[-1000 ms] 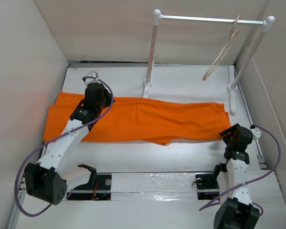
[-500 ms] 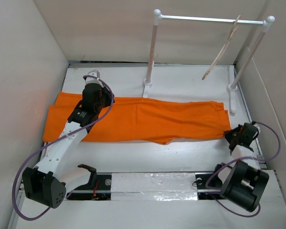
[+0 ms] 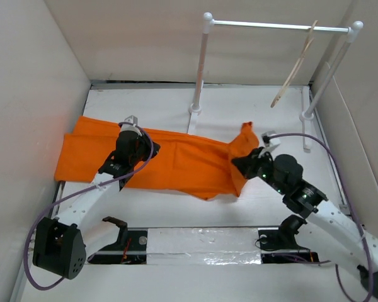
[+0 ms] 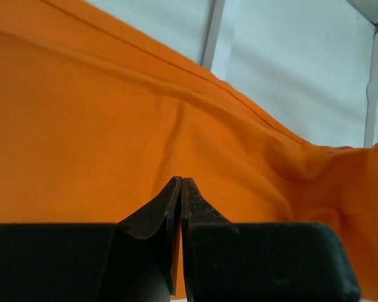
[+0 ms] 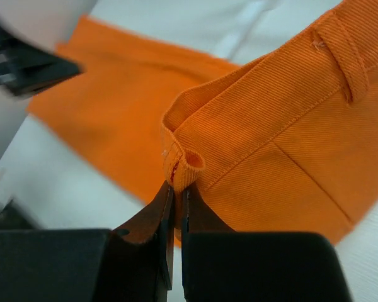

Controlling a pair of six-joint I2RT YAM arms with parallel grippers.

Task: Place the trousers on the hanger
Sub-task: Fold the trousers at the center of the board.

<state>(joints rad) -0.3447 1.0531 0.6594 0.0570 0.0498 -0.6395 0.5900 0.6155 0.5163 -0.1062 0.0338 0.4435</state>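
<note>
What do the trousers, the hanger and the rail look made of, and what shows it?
Trousers: woven cotton-like twill, matte; fine diagonal ribs and stitched seams show. Hanger: probably pale unpainted wood, judging by its beige tone. Rail: smooth white tube, metal or plastic; cannot tell which.

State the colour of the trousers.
The trousers are bright orange, clearest in the top external view.

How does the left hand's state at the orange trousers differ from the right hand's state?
The left hand is empty above a flat leg part of the trousers; the right hand pinches the waistband edge. At the left hand the cloth lies flat; at the right hand it is raised and folded over. Only the right hand is shut on cloth.
</note>
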